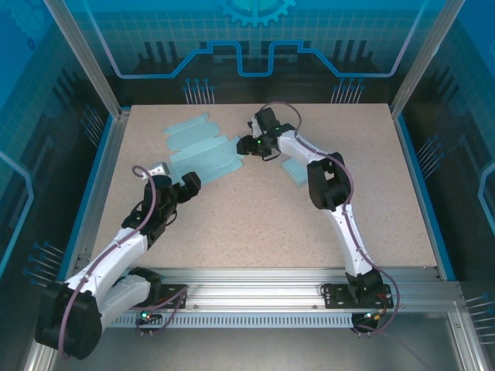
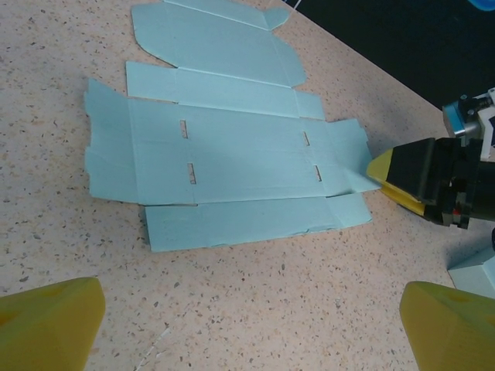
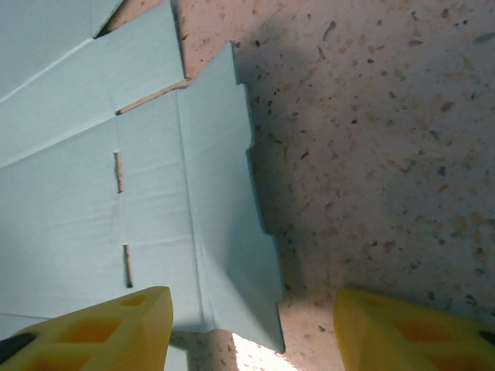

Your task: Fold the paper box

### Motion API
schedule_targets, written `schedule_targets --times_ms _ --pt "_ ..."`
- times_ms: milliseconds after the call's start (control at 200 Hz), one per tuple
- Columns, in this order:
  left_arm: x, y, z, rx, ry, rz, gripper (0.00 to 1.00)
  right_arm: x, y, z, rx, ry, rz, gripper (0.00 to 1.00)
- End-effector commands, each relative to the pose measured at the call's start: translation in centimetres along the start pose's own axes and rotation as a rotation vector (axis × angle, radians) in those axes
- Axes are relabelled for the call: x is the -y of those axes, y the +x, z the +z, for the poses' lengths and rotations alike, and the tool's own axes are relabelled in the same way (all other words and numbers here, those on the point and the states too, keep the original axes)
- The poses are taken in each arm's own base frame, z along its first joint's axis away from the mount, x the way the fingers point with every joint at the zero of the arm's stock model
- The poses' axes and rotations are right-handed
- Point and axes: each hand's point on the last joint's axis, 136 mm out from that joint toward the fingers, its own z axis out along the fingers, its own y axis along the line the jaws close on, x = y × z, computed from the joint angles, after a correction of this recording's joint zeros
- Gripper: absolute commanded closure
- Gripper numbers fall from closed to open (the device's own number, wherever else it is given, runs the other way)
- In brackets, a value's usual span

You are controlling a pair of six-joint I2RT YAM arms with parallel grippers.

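The paper box (image 1: 203,147) lies as a flat, unfolded light-blue blank on the speckled table (image 1: 255,232), its flaps spread out and four small slits (image 2: 183,129) cut in its middle panel.

The left gripper (image 2: 251,309) has its yellow fingers (image 2: 46,325) spread wide and holds nothing. The blank lies ahead of them, apart from the tips, with a strip of bare table between the fingertips and the blank's nearest long flap. Beyond the blank's right-hand end, seen from these fingers, sits the right gripper (image 2: 387,179), its yellow tip against the end flap.

In the right wrist view the right gripper (image 3: 255,332) straddles that end flap (image 3: 224,216). One finger (image 3: 100,332) is over the paper and the other finger (image 3: 410,332) is over bare table, a clear gap between them. The flap's notched edge runs up between the two fingers, slightly lifted and casting a shadow on the table. Whether either finger presses the paper cannot be told.

A small pale-blue piece (image 1: 296,168) lies on the table just behind the right gripper, beside its arm and apart from the blank.
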Motion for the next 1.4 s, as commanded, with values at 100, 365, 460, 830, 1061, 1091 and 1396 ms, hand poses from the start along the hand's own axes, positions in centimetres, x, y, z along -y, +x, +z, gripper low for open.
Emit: schedule_targets --times_ms 100,365,460,830,1061,1091,1396 --pt "-1.0 0.1 -0.6 0.005 -0.026 0.023 0.01 -2.7 1.9 3.5 -0.074 -0.132 0.032 0.52" --pt "-0.1 -0.6 -1.1 0.023 0.007 0.065 0.01 -4.0 1.3 3.6 -0.066 -0.163 -0.008 0.81" --pt "0.8 -1.4 -1.4 0.038 0.038 0.106 0.01 -4.9 0.2 1.5 -0.044 -0.148 -0.103 1.00" --pt "10.6 -7.5 -4.6 0.260 0.405 0.482 0.01 -7.6 -1.3 -14.9 0.086 0.114 -0.774 1.00" --pt "18.5 -7.5 -7.3 0.245 0.750 0.933 0.01 -10.1 0.8 -22.4 0.122 0.078 -1.001 1.00" --pt "19.0 -7.5 -7.3 0.237 0.778 0.974 0.01 -10.4 0.9 -23.3 0.134 0.067 -1.015 1.00" --pt "24.8 -10.4 -8.3 0.289 0.977 1.236 0.03 -13.0 2.8 -28.6 0.194 -0.036 -1.123 1.00"
